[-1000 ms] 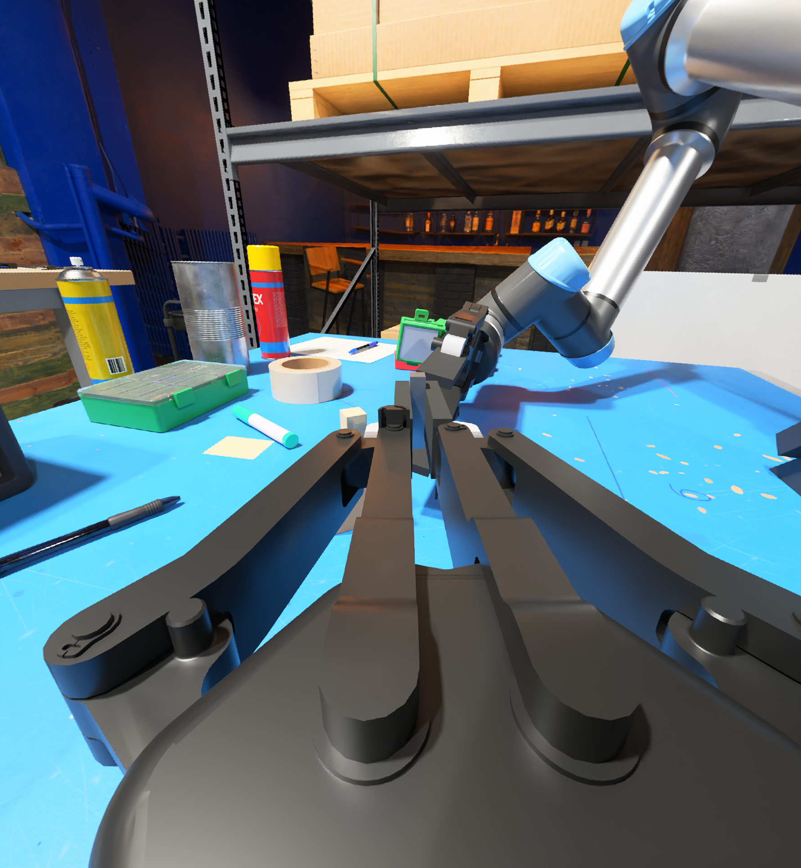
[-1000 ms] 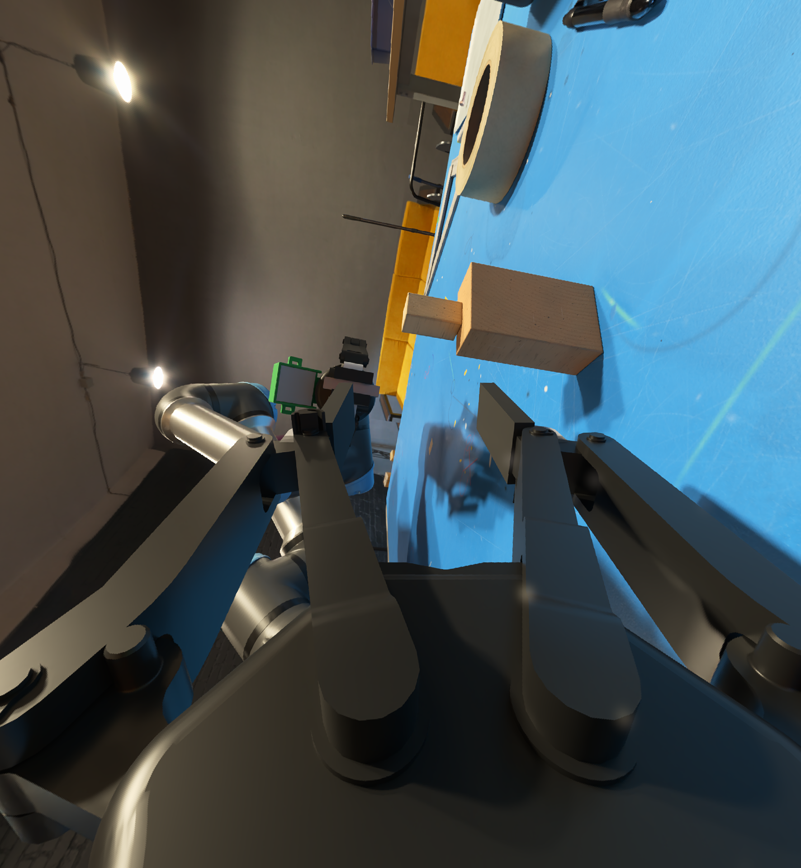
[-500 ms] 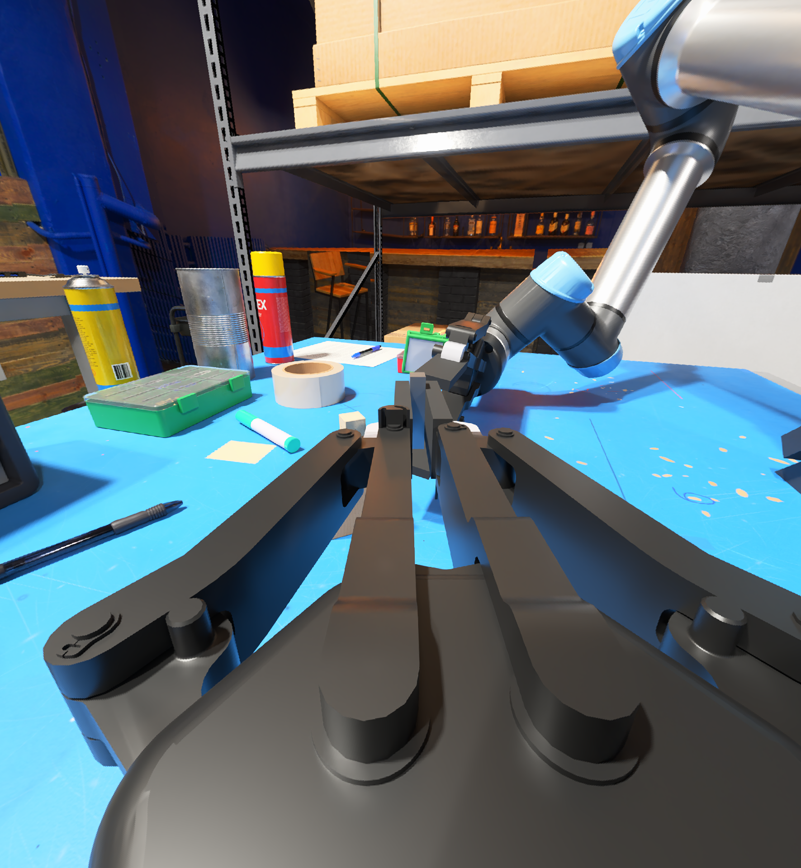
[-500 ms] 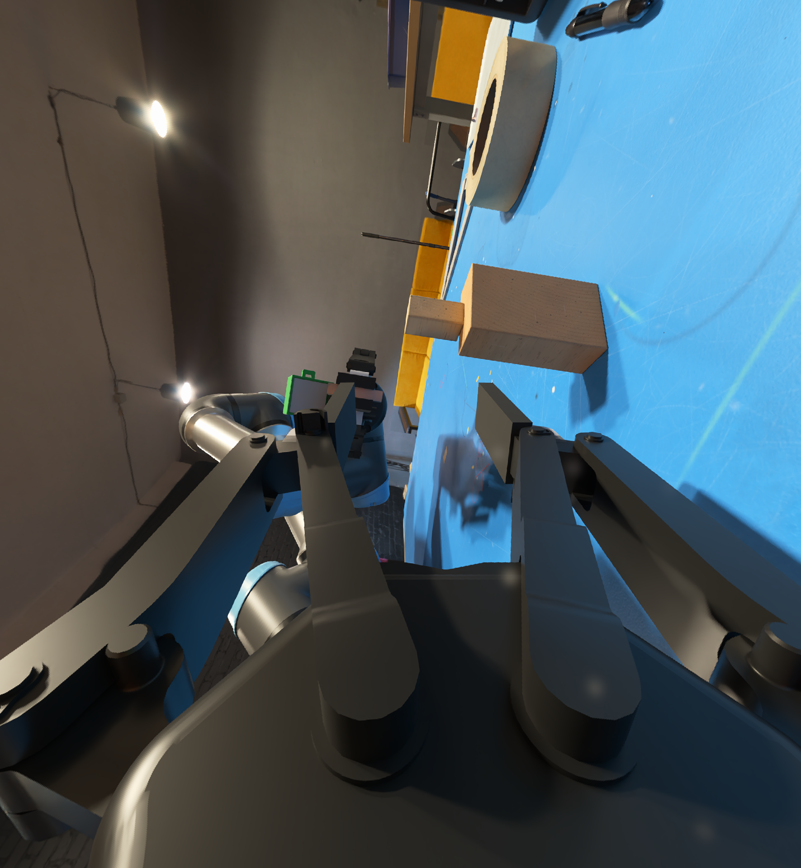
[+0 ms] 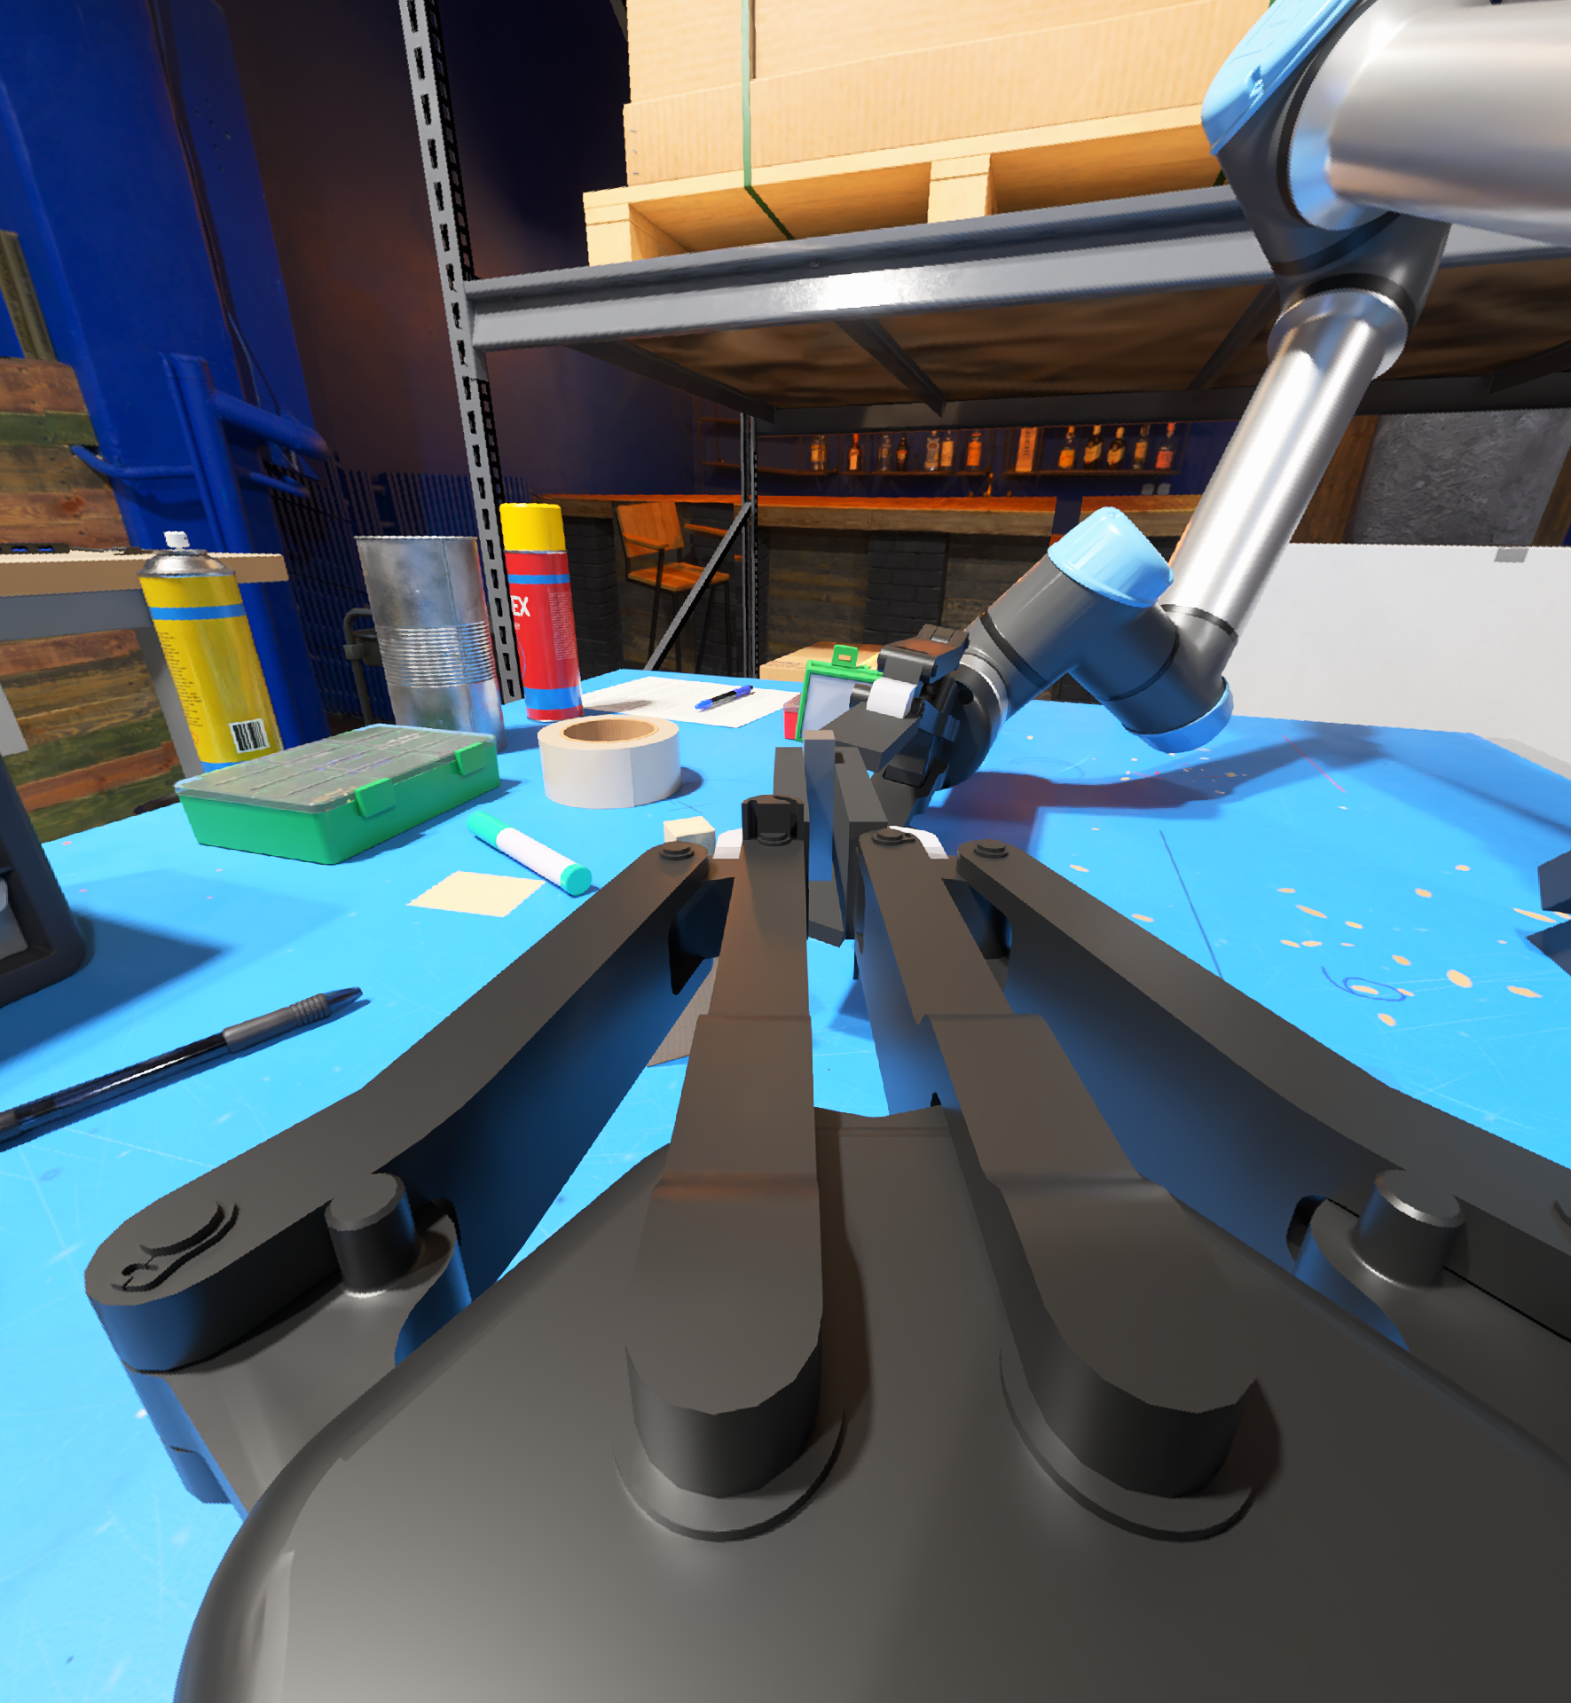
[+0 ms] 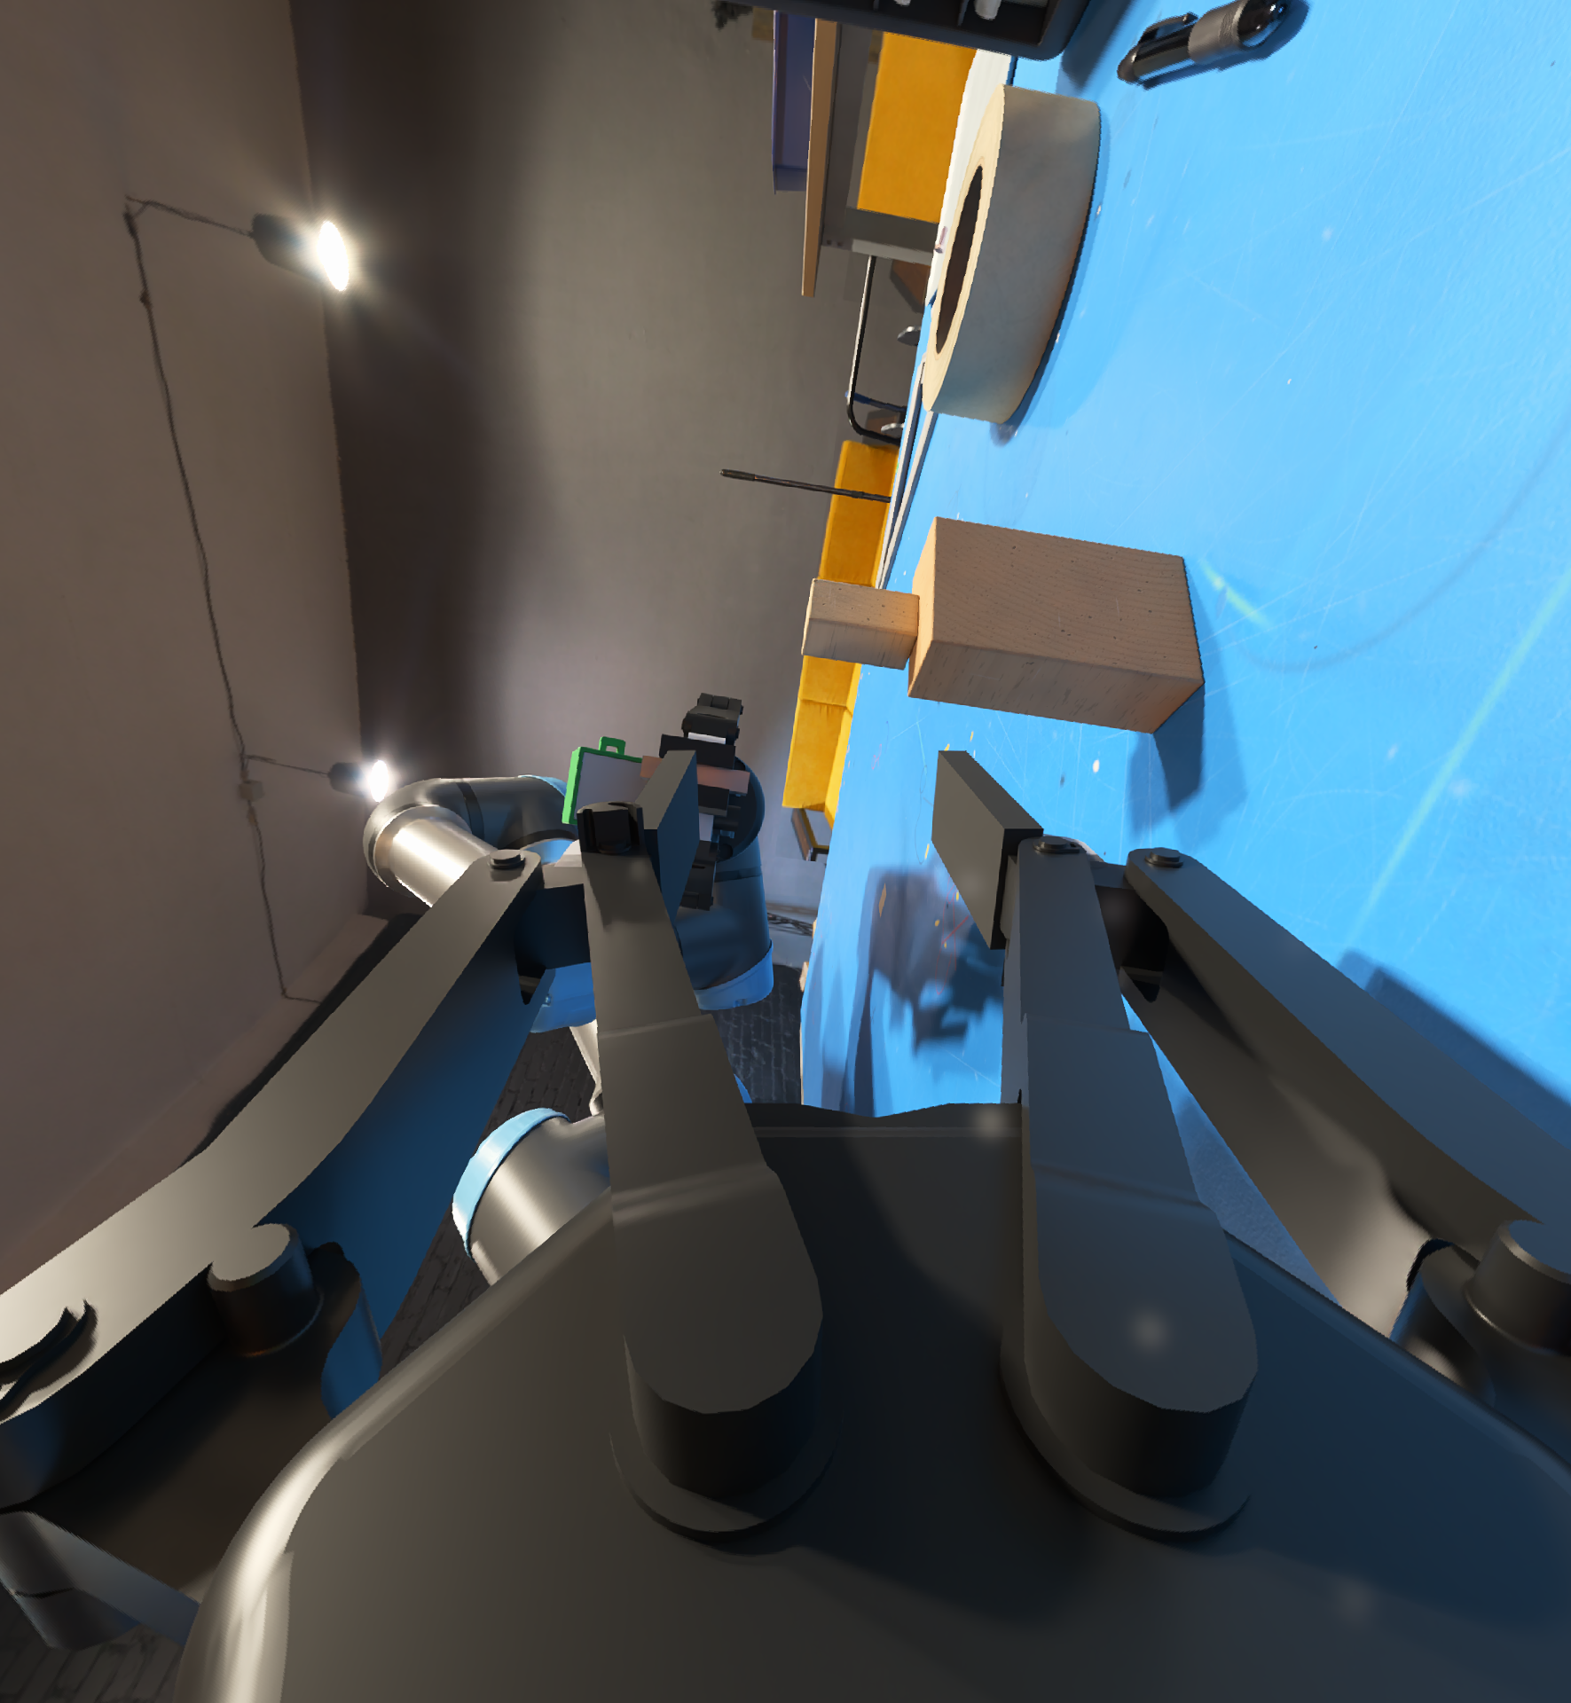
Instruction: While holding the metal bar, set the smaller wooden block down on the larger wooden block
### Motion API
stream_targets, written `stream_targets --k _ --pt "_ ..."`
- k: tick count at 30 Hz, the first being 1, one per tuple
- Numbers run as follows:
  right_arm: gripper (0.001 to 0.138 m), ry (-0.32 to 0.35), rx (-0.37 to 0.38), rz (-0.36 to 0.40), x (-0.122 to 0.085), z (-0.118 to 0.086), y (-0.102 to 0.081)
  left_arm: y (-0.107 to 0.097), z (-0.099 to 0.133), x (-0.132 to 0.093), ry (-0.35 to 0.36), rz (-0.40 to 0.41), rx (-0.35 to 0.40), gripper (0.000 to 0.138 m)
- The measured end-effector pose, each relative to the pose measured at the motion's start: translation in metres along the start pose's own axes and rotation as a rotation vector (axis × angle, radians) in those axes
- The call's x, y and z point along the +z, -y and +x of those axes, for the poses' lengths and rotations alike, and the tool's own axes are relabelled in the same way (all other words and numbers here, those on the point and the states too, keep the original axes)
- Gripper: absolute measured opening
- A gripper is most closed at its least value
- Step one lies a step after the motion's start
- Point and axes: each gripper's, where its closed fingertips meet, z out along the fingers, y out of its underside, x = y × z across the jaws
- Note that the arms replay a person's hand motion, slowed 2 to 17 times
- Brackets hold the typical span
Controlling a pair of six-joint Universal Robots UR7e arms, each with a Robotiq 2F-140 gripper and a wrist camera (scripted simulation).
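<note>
In the right wrist view, which is rolled sideways, the smaller wooden block (image 6: 860, 622) rests on the top face of the larger wooden block (image 6: 1049, 627), which stands on the blue table (image 6: 1408, 461). My right gripper (image 6: 818, 811) is open and empty, a short way back from both blocks. It also shows in the left wrist view (image 5: 864, 765). My left gripper (image 5: 823, 820) is shut on a dark grey metal bar (image 5: 820, 885), held above the table. There the smaller block (image 5: 687, 829) peeks out beside the left finger. The larger block is mostly hidden behind the fingers.
A tape roll (image 5: 609, 760) stands behind the blocks, and also shows in the right wrist view (image 6: 1012, 258). A green case (image 5: 339, 792), a marker (image 5: 532, 852), a yellow note (image 5: 477, 894) and a pen (image 5: 145, 1069) lie to the left. Two spray cans and a tin (image 5: 436, 636) stand at the back left.
Both views have drifted slightly. The right gripper stays open and the smaller block stays on the larger one. The left gripper stays shut on the bar.
</note>
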Motion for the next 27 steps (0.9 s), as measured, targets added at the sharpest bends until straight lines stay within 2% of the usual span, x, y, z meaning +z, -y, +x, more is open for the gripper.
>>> stream_targets --k 16,27 --pt "0.069 0.017 0.010 0.016 0.0008 -0.0016 -0.0006 0.0029 0.0014 -0.0003 0.012 0.000 0.001 0.008" --pt "0.068 0.026 -0.029 0.024 0.0005 -0.0056 -0.0020 0.0070 0.0052 -0.0010 0.017 0.009 0.022 0.008"
